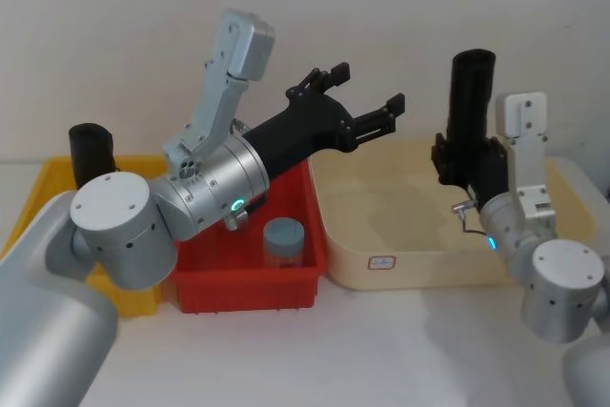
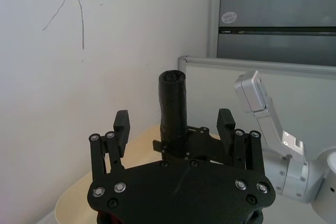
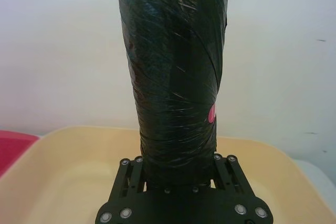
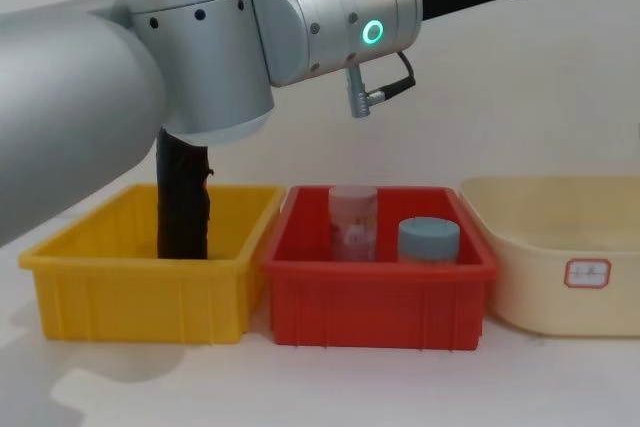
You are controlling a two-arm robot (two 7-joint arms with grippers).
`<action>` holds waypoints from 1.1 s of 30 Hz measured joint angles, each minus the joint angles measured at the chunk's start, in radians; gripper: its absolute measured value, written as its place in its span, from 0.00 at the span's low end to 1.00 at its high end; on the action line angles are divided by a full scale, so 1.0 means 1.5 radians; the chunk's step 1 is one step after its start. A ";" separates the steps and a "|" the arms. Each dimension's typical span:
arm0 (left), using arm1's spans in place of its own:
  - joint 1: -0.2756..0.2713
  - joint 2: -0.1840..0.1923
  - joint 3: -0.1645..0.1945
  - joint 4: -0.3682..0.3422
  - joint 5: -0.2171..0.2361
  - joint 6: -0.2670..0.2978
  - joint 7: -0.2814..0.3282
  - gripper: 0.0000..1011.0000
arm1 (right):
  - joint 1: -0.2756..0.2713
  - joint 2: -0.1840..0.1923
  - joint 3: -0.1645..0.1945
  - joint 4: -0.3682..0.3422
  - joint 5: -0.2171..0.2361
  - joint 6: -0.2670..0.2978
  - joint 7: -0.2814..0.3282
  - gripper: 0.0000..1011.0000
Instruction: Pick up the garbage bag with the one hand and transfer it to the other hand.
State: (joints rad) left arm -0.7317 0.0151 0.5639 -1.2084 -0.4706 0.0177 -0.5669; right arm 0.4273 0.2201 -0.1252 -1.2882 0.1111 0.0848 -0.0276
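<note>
Over tub [image 1: 419, 270], right claw [image 1: 469, 157] grips garbage bag [image 1: 473, 92]; left claw [image 1: 368, 89] spread, apart.

I seem to be in a lab. 3 plastic bins [image 4: 380, 297] line my white table [image 4: 300, 387], bare wall [image 1: 114, 26] and grey partition [image 2: 278, 45] behind.
</note>
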 joint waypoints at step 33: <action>0.000 0.000 0.000 0.000 0.000 0.000 0.000 0.99 | 0.004 0.040 -0.004 -0.059 -0.056 -0.009 0.029 0.99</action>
State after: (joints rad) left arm -0.7316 0.0151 0.5638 -1.2084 -0.4706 0.0178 -0.5669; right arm 0.4334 0.2805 -0.1317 -1.3775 0.0272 0.0717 0.0155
